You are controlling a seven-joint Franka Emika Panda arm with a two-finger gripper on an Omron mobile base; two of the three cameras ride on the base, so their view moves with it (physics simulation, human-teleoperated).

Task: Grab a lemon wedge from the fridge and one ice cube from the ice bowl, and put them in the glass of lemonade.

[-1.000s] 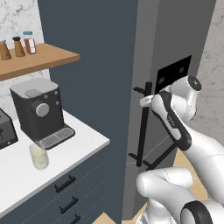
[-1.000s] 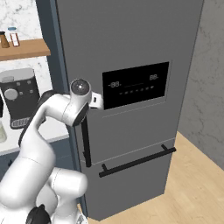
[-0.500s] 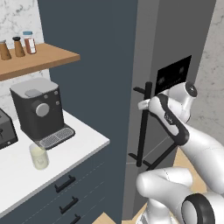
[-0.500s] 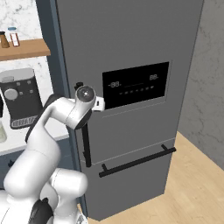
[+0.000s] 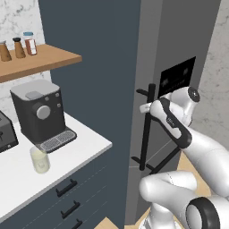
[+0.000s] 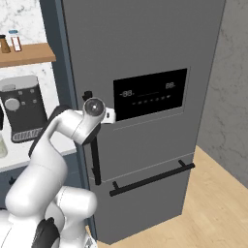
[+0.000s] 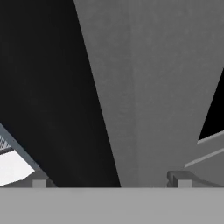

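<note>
The arm rose from its base, bent at the elbow and reached forward at about mid-height, the wrist turned sideways. The gripper [image 7: 111,181] pointed straight ahead with its jaws spread wide and the fridge door's vertical handle between them; the two fingertips [image 7: 40,183] stood well apart at the hand view's bottom edge.

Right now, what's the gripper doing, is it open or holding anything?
Gripper: open, holding nothing, close up against the fridge door by its vertical handle.
</note>
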